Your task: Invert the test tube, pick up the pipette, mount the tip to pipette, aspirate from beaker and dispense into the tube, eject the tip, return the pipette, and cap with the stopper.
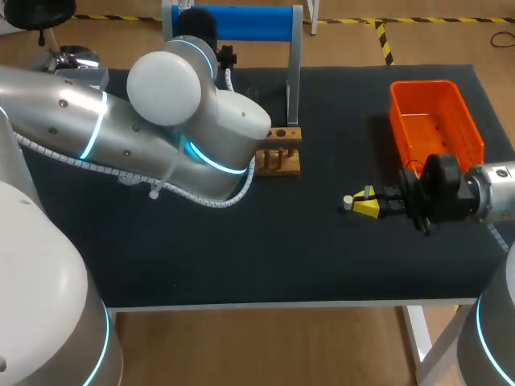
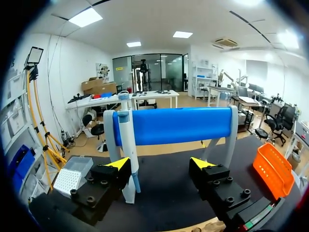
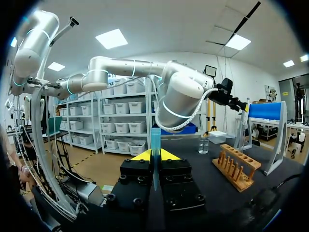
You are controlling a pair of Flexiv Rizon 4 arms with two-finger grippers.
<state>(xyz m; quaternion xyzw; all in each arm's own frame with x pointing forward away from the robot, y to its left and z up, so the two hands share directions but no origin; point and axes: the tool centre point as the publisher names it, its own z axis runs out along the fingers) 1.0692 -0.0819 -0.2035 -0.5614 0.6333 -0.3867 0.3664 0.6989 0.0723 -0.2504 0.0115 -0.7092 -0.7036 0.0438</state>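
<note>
A white and blue pipette (image 2: 127, 150) hangs on the blue stand (image 2: 174, 124) at the table's back. My left gripper (image 2: 161, 164) is open in front of that stand, and the pipette stands just inside one of its fingers (image 2: 118, 164). In the head view my left arm (image 1: 185, 121) hides that gripper. At the right of the table my right gripper (image 1: 372, 207) is shut on the blue test tube (image 3: 155, 137), which sticks out past its yellow tips (image 3: 145, 154); it stands upright. Ahead of it stand the wooden rack (image 3: 236, 169) and a small beaker (image 3: 203, 145).
The wooden rack (image 1: 282, 153) sits mid-table beside the stand's post. An orange bin (image 1: 434, 121) stands at the back right, close behind my right gripper. A white tip box (image 2: 67, 179) lies at the back left, beside my left gripper.
</note>
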